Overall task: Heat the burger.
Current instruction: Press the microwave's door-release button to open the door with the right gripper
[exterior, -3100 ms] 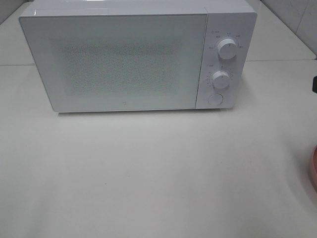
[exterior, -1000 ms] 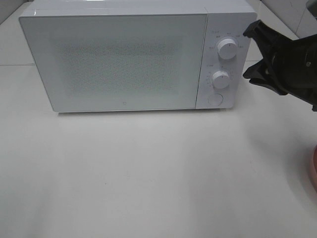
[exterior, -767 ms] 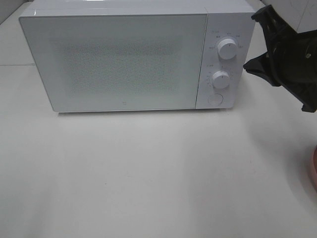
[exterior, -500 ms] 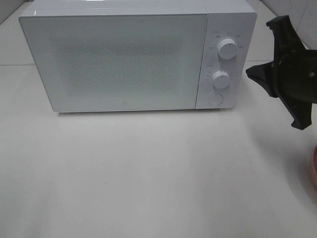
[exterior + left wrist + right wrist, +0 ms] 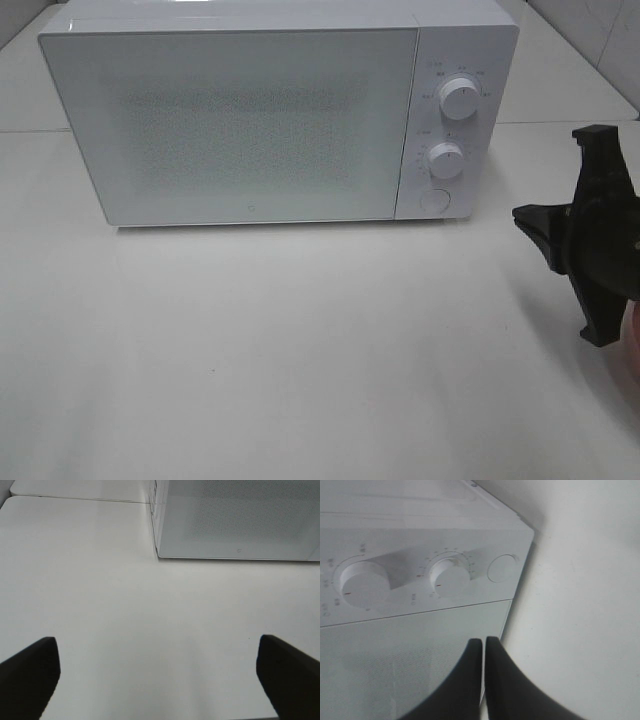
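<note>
The burger is out of view. The white microwave stands at the back of the table with its door shut. It also shows in the left wrist view and the right wrist view. Its panel has two knobs and a round button. My right gripper is shut and empty. It hangs to the right of the microwave, tips pointing toward the panel's lower corner, apart from it. In the right wrist view its fingers are pressed together. My left gripper is open and empty over bare table.
A sliver of the pink plate shows at the right edge, behind my right gripper. The white table stretches in front of the microwave. A tiled wall stands at the back right.
My right gripper came in from the right beside the knobs, then moved down and toward the front, turning as it went. The microwave door stays shut.
</note>
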`<control>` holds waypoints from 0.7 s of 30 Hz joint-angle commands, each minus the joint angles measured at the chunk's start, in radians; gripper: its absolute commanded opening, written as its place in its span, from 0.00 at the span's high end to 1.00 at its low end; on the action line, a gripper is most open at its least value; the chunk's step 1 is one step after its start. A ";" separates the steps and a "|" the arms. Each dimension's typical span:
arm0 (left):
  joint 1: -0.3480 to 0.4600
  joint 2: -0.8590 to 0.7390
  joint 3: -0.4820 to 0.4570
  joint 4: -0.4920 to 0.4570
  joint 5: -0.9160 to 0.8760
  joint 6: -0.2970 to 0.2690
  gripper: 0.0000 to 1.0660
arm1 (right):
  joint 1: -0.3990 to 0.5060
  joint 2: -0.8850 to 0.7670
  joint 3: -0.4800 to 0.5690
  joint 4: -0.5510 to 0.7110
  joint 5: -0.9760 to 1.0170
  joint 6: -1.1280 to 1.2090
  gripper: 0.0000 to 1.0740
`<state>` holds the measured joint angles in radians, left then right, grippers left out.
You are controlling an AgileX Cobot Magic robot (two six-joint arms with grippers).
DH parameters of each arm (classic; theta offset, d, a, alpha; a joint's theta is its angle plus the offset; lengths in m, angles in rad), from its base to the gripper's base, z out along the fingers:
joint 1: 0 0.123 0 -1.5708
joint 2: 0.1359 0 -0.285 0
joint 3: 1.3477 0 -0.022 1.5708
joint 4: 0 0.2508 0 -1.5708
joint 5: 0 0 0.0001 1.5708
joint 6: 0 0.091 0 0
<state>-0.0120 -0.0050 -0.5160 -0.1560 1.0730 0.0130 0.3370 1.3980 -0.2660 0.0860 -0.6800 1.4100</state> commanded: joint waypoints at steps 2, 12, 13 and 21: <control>0.002 -0.016 0.001 0.002 -0.006 0.000 0.06 | 0.003 0.067 0.002 -0.002 -0.060 0.030 1.00; 0.002 -0.016 0.001 0.002 -0.006 0.000 0.06 | 0.014 0.255 -0.004 0.059 -0.243 0.116 1.00; 0.002 -0.016 0.001 0.002 -0.006 0.000 0.06 | 0.027 0.270 -0.008 0.083 -0.256 0.119 1.00; 0.002 -0.016 0.001 0.002 -0.006 0.000 0.06 | 0.143 0.358 -0.081 0.267 -0.257 0.115 1.00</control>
<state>-0.0120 -0.0050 -0.5160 -0.1560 1.0730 0.0130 0.4740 1.7550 -0.3360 0.3320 -0.9210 1.5310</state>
